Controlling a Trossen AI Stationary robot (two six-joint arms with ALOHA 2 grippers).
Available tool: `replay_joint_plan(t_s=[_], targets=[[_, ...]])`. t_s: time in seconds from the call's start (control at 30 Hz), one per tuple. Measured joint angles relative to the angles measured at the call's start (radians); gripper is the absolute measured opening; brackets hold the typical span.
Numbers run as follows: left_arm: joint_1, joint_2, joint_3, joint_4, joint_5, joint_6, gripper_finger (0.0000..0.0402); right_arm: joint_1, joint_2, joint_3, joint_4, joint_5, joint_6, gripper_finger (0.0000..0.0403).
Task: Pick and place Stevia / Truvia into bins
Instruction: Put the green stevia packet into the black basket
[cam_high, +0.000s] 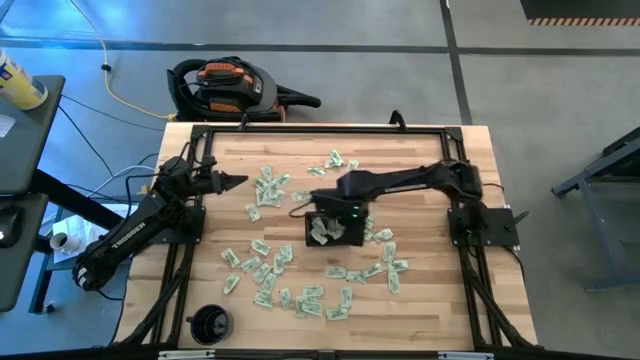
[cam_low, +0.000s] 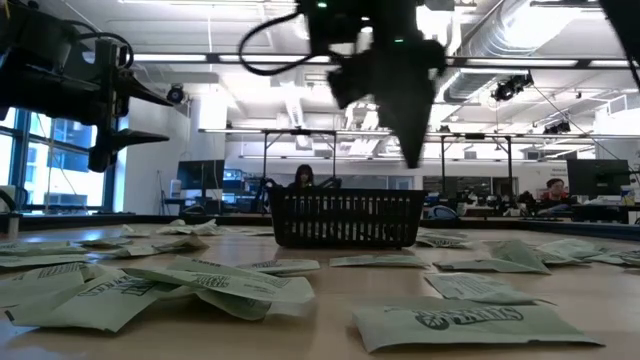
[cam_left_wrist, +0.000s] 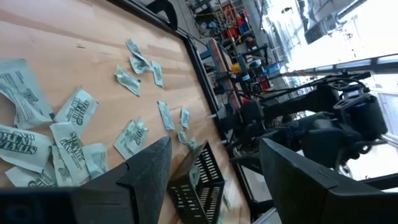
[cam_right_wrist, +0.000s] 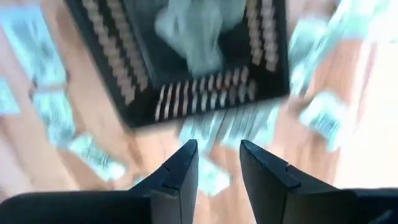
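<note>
Small black rectangular mesh tray (cam_right_wrist: 186, 68): motion-blurred in right wrist view; pale sachets (cam_right_wrist: 196, 28) inside it smear into one whitish mass, count unreadable. Same tray seen from above is partly covered by the right arm's tool (cam_high: 345, 208). Low view: tray interior hidden behind its wall (cam_low: 346, 220). Green-and-white paper sachets (cam_low: 468, 325) nearest that camera lie whole within the frame, print soft.

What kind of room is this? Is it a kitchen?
No, it looks like a robot lab or workshop. Two robot arms work at a wooden table strewn with sachets; behind it are desks with monitors, bare ceiling ducts and a concrete floor.
</note>
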Motion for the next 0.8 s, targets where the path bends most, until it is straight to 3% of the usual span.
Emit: replay_joint_plan(t_s=[0.17, 0.3, 0.63, 0.8], targets=[[0.000, 0.000, 0.000, 0.000, -0.001, 0.016, 0.0278, 0.011, -0.173, -0.281, 0.149, -0.022, 0.086, 0.0111], [0.000, 0.000, 0.000, 0.000, -0.001, 0.016, 0.0278, 0.021, -0.243, -0.422, 0.275, -0.058, 0.076, 0.0119], [0.000, 0.000, 0.000, 0.000, -0.015, -0.012, 0.0278, 0.019, -0.235, -0.592, 0.388, -0.017, 0.038, 0.0247], [0.000, 0.000, 0.000, -0.001, -0.063, -0.016, 0.0278, 0.019, -0.235, -0.650, 0.464, -0.005, -0.017, 0.0275]])
